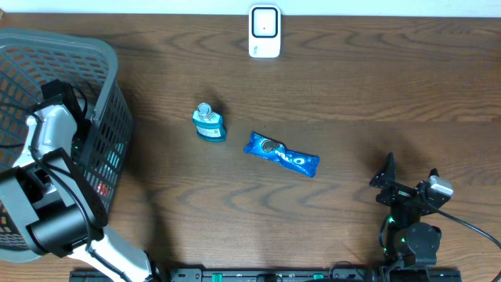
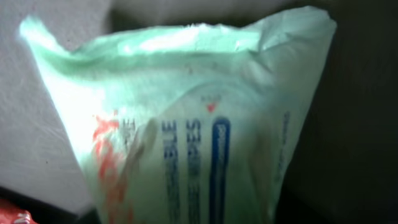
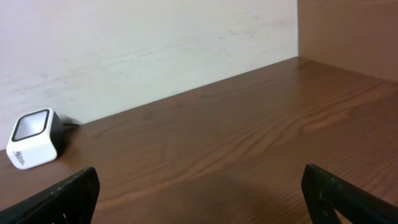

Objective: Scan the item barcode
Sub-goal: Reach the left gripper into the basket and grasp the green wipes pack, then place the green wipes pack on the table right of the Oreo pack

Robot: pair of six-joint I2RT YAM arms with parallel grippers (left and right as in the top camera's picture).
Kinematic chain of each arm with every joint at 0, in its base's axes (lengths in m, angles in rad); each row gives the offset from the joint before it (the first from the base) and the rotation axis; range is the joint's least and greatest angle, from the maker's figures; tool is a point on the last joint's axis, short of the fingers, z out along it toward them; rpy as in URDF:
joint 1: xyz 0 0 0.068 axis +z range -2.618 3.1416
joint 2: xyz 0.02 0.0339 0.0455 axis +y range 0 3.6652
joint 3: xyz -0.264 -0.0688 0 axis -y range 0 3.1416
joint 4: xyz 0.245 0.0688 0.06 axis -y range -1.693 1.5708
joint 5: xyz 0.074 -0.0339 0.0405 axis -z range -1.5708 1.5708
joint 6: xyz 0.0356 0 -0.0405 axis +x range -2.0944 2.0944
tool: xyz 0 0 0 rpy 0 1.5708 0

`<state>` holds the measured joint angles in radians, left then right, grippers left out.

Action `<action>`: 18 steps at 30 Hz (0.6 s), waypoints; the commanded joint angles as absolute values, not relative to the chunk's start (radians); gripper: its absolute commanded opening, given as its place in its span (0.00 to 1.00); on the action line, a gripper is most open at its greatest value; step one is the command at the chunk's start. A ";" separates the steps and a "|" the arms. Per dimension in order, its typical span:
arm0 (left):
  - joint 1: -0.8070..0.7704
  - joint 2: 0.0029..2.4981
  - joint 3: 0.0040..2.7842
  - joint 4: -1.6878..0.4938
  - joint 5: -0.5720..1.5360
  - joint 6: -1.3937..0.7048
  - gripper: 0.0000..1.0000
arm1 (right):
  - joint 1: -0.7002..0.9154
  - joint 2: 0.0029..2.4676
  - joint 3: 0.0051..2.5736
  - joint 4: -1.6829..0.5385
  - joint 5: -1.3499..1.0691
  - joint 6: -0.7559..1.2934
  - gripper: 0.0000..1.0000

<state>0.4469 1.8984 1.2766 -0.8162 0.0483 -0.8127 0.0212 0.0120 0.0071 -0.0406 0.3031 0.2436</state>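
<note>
— How is the left pincer?

— I cannot tell how wide it stands. My left arm (image 1: 51, 129) reaches down into the grey plastic mesh basket (image 1: 109, 86) at the table's left end, and the fingers are hidden from me, so I can't say whether it has hold of anything.

— And the item?

— A pale green soft plastic packet (image 2: 186, 112) fills the left wrist view, very near the lens and blurred. Its crinkled sealed edge is uppermost, blue lettering runs sideways, and there are orange-red marks on its left part.

— The right pincer?

— My right pincer (image 1: 409, 178) is spread wide and grips nothing. It sits near the table's front right, well apart from the small white box-shaped scanner (image 1: 264, 31) at the far edge.
</note>
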 commanded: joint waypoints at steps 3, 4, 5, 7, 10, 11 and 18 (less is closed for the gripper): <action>0.451 1.885 1.300 -0.882 0.037 -0.783 0.30 | 0.033 0.007 0.006 -0.045 0.302 0.230 0.99; 0.456 1.872 1.324 -0.902 0.037 -0.773 0.30 | 0.033 0.007 0.006 -0.045 0.302 0.230 0.99; 0.463 1.857 1.349 -0.922 0.037 -0.764 0.30 | 0.033 0.007 0.006 -0.045 0.302 0.230 0.99; 0.479 1.822 1.416 -0.974 0.033 -0.754 0.30 | 0.033 0.007 0.006 -0.045 0.302 0.230 0.99; 0.513 1.752 1.558 -1.065 0.034 -0.736 0.30 | 0.033 0.007 0.006 -0.045 0.302 0.230 0.99; 0.522 1.730 1.605 -1.090 0.034 -0.733 0.30 | 0.033 0.007 0.006 -0.045 0.302 0.230 0.99; 0.545 1.545 1.939 -1.229 0.141 -0.734 0.31 | 0.033 0.007 0.006 -0.045 0.302 0.230 0.99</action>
